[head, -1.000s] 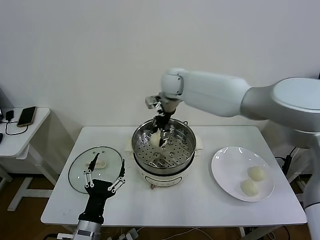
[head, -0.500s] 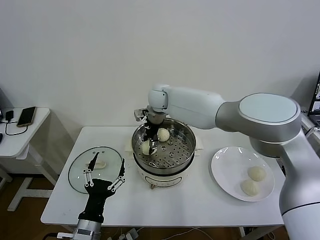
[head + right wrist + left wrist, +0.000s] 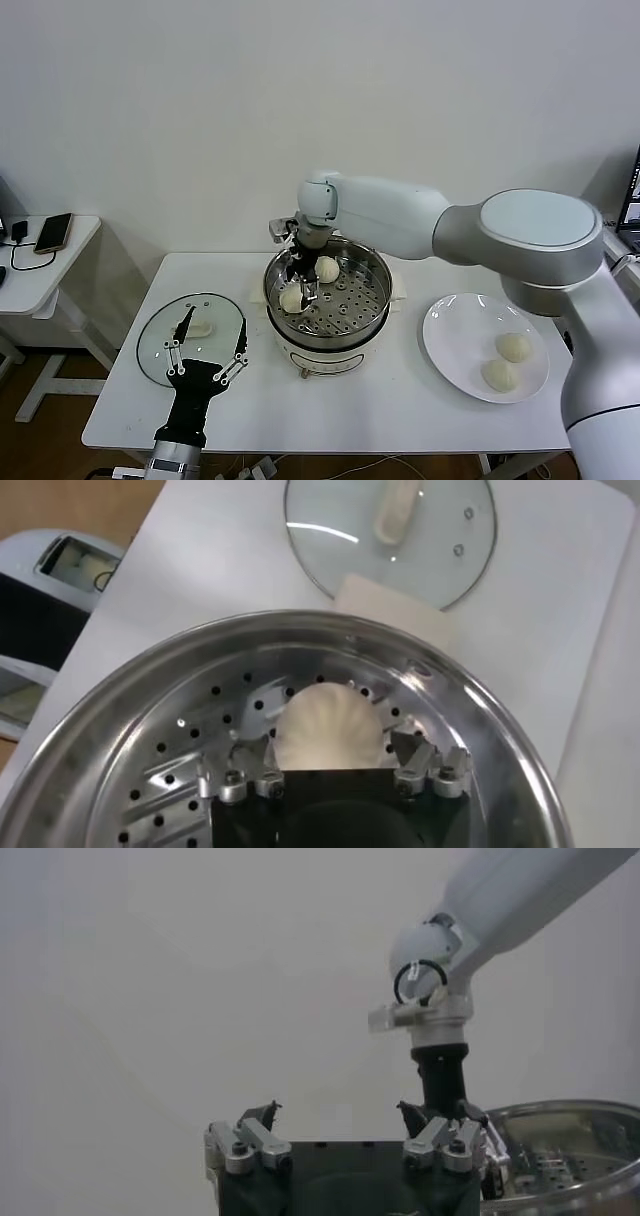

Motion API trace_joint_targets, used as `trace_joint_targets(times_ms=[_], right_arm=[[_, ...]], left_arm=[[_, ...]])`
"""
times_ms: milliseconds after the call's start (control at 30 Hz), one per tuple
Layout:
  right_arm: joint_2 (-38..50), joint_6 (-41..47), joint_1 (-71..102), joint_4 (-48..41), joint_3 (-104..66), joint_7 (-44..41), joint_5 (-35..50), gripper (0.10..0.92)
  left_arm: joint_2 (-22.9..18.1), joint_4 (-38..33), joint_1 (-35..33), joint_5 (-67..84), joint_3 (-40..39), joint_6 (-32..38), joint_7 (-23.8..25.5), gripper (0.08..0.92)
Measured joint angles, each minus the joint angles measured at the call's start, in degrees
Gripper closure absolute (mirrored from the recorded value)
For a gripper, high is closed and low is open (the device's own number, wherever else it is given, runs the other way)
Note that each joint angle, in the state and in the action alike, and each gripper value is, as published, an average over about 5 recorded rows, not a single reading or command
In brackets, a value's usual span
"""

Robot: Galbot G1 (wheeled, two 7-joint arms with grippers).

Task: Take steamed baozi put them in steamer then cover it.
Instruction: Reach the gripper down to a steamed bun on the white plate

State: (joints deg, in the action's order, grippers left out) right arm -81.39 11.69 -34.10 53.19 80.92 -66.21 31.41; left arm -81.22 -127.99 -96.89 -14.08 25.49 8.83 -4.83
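The steamer (image 3: 375,290) stands mid-table and holds two baozi: one at the back (image 3: 326,268) and one at its left side (image 3: 291,299). My right gripper (image 3: 299,290) is down inside the pot, open, with a finger on either side of the left baozi (image 3: 330,718), which rests on the perforated tray (image 3: 150,780). Two more baozi (image 3: 513,346) (image 3: 498,375) lie on the white plate. The glass cover (image 3: 160,345) lies flat on the table at the left; it also shows in the right wrist view (image 3: 440,540). My left gripper (image 3: 207,350) is open and empty, hovering at the cover's near edge.
The white plate (image 3: 450,340) sits right of the steamer. The pot's pale side handle sticks out between cover and pot. A side table with a phone (image 3: 52,232) stands far left. The left wrist view shows the right arm (image 3: 440,998) and the pot rim (image 3: 570,1110).
My right gripper carried a baozi from the pot's middle to its left side and lowered it onto the tray. In the last half second it barely moved. The left arm stayed still.
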Motion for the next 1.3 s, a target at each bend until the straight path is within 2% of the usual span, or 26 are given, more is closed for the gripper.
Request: trace_joint_targets(times_ms=[433,733,967,1300], right_arm=[[21.1,-5.5,-7.6,8.7,-2.9,-11.1,-7.1,0.203],[35.0,-10.7,-1.7,9.9,-6.6,-15.4,-15.4,0.203],[40.3,-13.4,8.2,9.7,-12.6,-16.8,-22.7,0.203],[42.4,-15.3,20.2,8.4,-18.8,-15.3,-29.7,0.203]], left_arm=[[0.6,0.4,0.5,-0.1,-0.8,0.1,0.1,0.177],[0.6,0.6,0.8,-0.1,-0.9,-0.1,0.0,0.177],[0.3,0.9,0.5,-0.1,-0.5,-0.3,-0.3,0.177],[0.2,1.0,0.2,-0.1,-0.2,-0.4,-0.6,0.177]])
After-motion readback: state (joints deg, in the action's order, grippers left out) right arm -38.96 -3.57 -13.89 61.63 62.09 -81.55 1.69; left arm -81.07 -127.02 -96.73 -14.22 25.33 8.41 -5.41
